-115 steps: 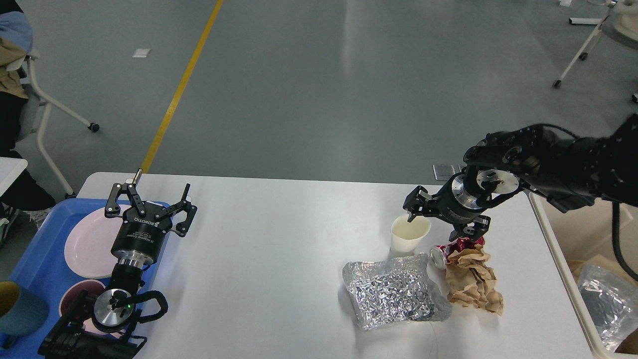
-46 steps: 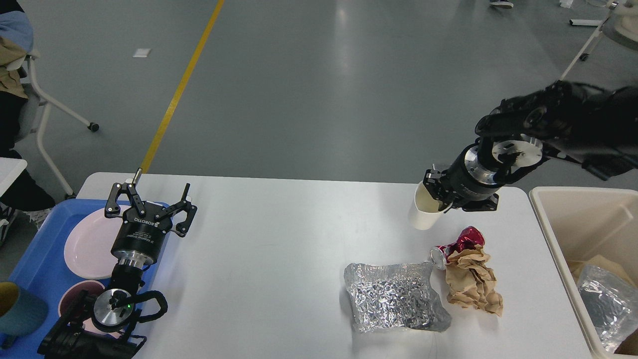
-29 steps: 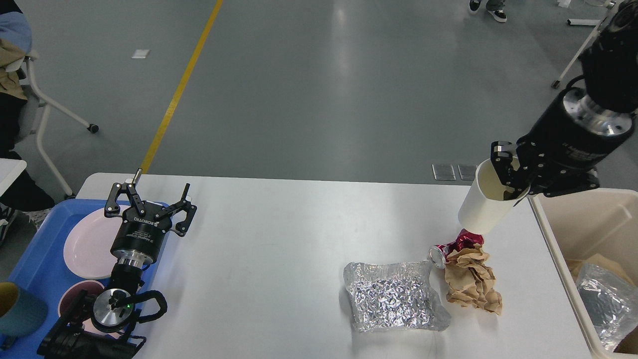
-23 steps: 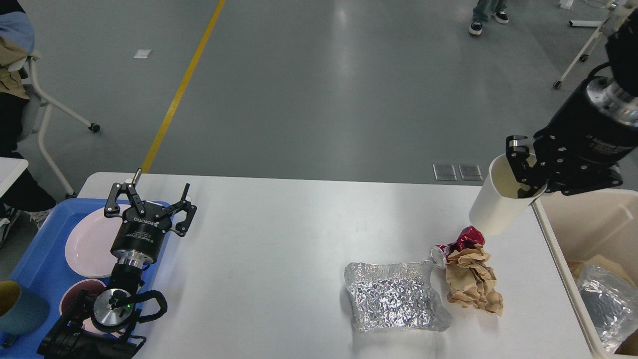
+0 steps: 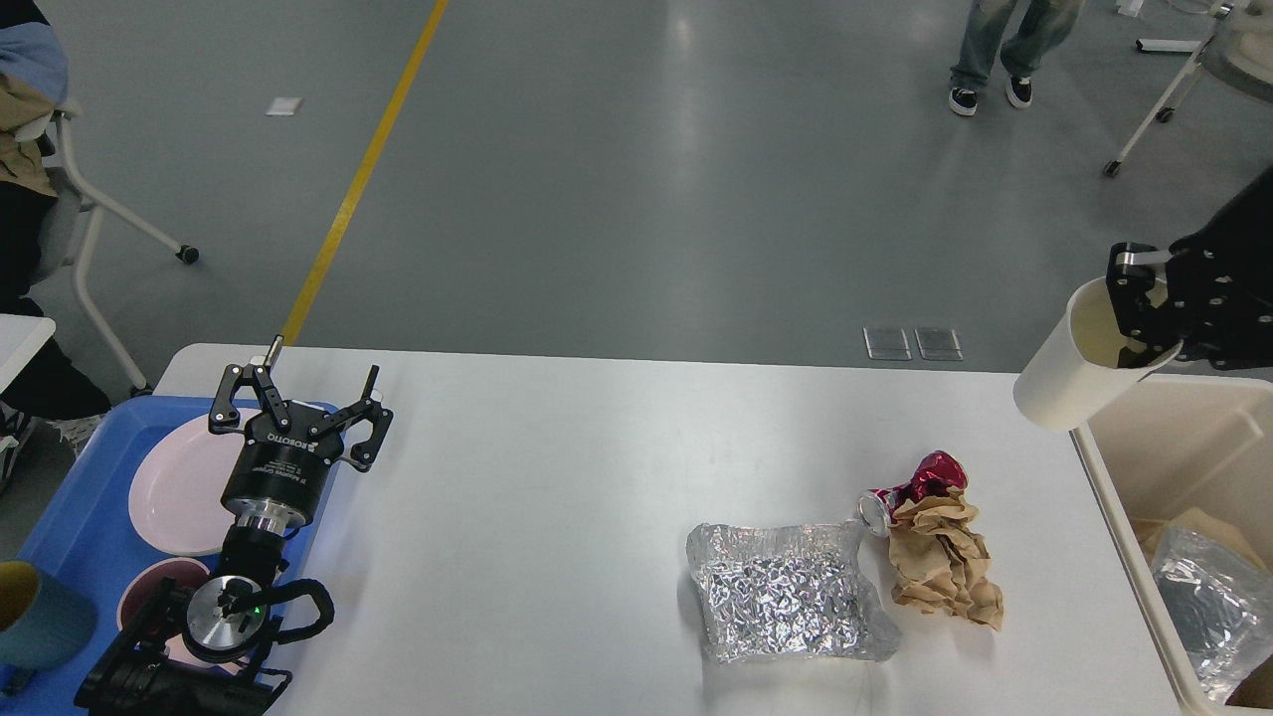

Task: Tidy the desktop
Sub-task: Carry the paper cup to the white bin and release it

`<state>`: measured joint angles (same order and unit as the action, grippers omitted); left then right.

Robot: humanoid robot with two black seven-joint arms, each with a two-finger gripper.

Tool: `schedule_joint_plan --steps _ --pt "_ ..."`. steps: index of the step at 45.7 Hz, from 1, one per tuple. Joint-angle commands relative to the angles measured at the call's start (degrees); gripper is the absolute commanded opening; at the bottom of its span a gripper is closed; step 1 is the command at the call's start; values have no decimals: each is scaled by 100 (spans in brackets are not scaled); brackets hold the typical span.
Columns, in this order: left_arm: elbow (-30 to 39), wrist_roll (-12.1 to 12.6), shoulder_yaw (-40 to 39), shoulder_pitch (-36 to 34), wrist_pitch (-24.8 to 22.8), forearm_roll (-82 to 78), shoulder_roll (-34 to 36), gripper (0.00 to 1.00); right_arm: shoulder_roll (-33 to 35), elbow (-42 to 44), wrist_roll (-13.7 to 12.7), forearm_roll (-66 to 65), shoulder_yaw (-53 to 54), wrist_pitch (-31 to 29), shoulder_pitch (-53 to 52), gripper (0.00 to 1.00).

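The white desktop (image 5: 557,517) fills the lower view. My right gripper (image 5: 1144,303) is shut on the rim of a white paper cup (image 5: 1069,373), which hangs tilted in the air over the desktop's right edge, at the rim of the beige bin (image 5: 1099,467). On the desktop lie a crumpled foil bag (image 5: 781,592), a crushed red can (image 5: 910,492) and a wad of brown paper (image 5: 940,562). My left gripper (image 5: 298,408) stands open at the left, by the blue tray (image 5: 70,522), holding nothing.
The blue tray holds a pink plate (image 5: 174,482), a pink bowl (image 5: 149,592) and a teal cup (image 5: 40,617). The bin contains foil and cardboard (image 5: 1198,582). A person's legs (image 5: 1004,50) show on the floor behind; chairs stand at far left and right.
My right gripper closed on the paper cup, lifted it off the desktop and carried it up and right to the bin's edge. The left arm has stayed still.
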<state>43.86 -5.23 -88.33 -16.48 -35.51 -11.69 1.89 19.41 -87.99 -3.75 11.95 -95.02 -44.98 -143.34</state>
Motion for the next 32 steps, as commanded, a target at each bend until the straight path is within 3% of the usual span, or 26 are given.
schedule_joint_plan --steps 1,12,20,26,32 --pt "0 4 0 4 0 0 -4 96 659 273 -73 -350 -69 349 534 0" --pt "0 -5 0 4 0 0 5 96 2136 1880 -64 -615 124 1429 2949 0" --pt "0 -5 0 4 0 0 -4 96 2672 3006 -64 -562 1371 2712 5278 0" --pt "0 -5 0 4 0 0 -4 96 2726 4007 -64 -527 2504 3381 6913 0" --pt "0 -5 0 4 0 0 -4 96 2437 5413 -64 -456 3647 3549 8530 0"
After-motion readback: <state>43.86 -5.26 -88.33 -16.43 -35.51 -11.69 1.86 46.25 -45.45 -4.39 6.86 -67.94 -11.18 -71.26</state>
